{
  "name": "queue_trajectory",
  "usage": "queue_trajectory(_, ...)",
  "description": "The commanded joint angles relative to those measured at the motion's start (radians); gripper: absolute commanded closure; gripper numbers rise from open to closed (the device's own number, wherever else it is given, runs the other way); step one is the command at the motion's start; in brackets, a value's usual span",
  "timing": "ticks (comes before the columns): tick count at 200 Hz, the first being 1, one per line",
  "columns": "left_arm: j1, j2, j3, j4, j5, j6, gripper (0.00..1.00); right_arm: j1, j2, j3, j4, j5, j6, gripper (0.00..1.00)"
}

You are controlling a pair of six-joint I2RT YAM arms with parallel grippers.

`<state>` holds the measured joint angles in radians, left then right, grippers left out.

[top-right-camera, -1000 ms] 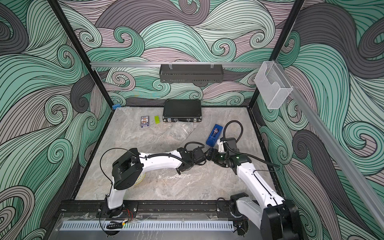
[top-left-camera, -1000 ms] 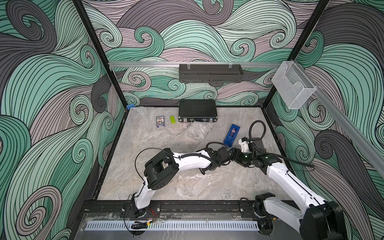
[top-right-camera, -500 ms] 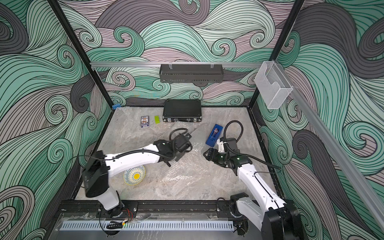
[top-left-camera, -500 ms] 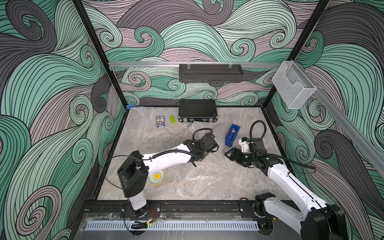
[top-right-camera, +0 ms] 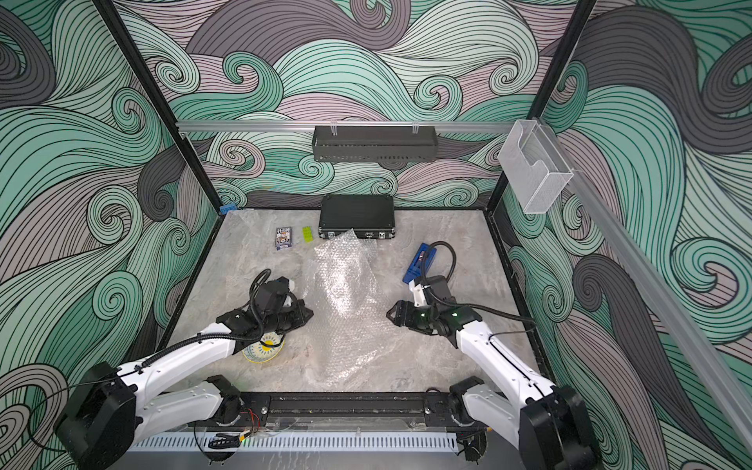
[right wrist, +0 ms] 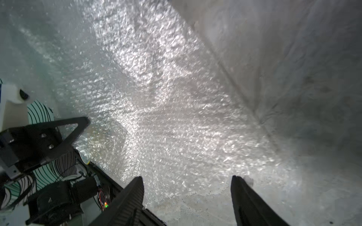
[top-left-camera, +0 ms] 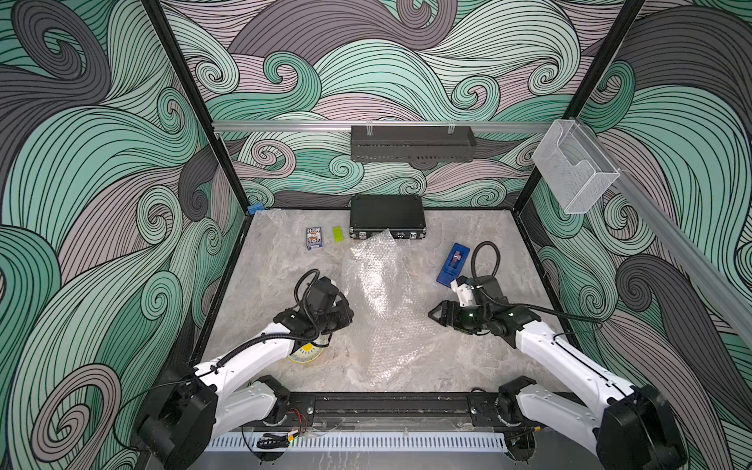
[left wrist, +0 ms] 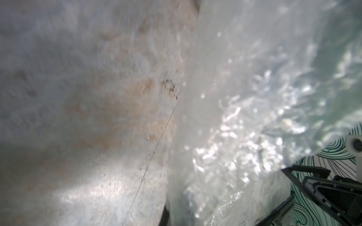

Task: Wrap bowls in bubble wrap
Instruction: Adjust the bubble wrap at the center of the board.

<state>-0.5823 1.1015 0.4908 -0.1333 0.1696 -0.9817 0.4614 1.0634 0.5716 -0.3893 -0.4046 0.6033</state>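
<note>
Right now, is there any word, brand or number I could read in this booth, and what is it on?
No text reads clearly enough to quote.
The card box: printed front, too small to read.
The blue packet: label too small to read.
The black case, the green block, the bubble wrap: no writing visible.
Both wrist views: blurred, no text.

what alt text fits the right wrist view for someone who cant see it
Shiny bubble wrap fills most of the frame, spread over a grey marbled table. The right pincer has its two black fingers wide apart and empty at the wrap's near edge; the left pincer is closed on the opposite edge.
</note>
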Motion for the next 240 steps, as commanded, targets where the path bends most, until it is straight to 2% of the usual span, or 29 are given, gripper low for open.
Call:
queue_trajectory(1, 0.012, -0.048, -0.033, 0.187, 0.079, -0.216, 1.00, 0.113, 0.004, -0.010, 0.017, 0.092, 0.066, 0.26)
queue_trajectory(17, 0.013, -0.087, -0.033, 0.134, 0.050, -0.240, 1.00, 0.200, 0.019, -0.011, 0.015, 0.144, 0.089, 0.26)
queue_trajectory(40, -0.002, -0.110, -0.018, 0.099, 0.100, -0.245, 1.00, 0.271, 0.089, -0.032, 0.076, 0.169, 0.120, 0.30)
queue_trajectory(75, -0.079, -0.200, -0.099, 0.082, 0.048, -0.304, 1.00, 0.324, 0.225, -0.020, 0.105, 0.177, 0.095, 0.39)
queue_trajectory(94, -0.084, -0.223, -0.127, 0.046, 0.052, -0.312, 0.97, 0.324, 0.280, 0.017, 0.006, 0.218, 0.065, 0.45)
queue_trajectory(116, -0.085, -0.263, -0.133, -0.028, 0.053, -0.290, 0.75, 0.307, 0.257, 0.036, -0.119, 0.317, 0.041, 0.47)
queue_trajectory(132, -0.084, -0.303, -0.092, -0.162, 0.029, -0.234, 0.51, 0.251, 0.206, 0.043, -0.208, 0.383, 0.025, 0.48)
queue_trajectory(138, -0.083, -0.320, -0.075, -0.208, 0.014, -0.214, 0.46, 0.224, 0.188, 0.042, -0.229, 0.399, 0.020, 0.48)
queue_trajectory(154, -0.083, -0.374, -0.036, -0.309, -0.047, -0.167, 0.43, 0.144, 0.161, 0.048, -0.278, 0.418, 0.001, 0.47)
queue_trajectory(174, -0.078, -0.451, 0.014, -0.380, -0.132, -0.073, 0.32, 0.093, 0.117, 0.078, -0.348, 0.563, 0.011, 0.44)
queue_trajectory(196, -0.070, -0.420, 0.123, -0.459, -0.179, 0.028, 0.28, 0.072, 0.091, 0.142, -0.369, 0.689, 0.008, 0.40)
queue_trajectory(206, -0.067, -0.372, 0.169, -0.463, -0.170, 0.069, 0.28, 0.074, 0.114, 0.188, -0.369, 0.667, -0.022, 0.40)
queue_trajectory(216, -0.065, -0.320, 0.210, -0.463, -0.169, 0.099, 0.28, 0.091, 0.147, 0.237, -0.337, 0.586, -0.064, 0.41)
queue_trajectory(240, -0.052, -0.210, 0.274, -0.407, -0.146, 0.161, 0.29, 0.164, 0.269, 0.289, -0.157, 0.295, -0.145, 0.41)
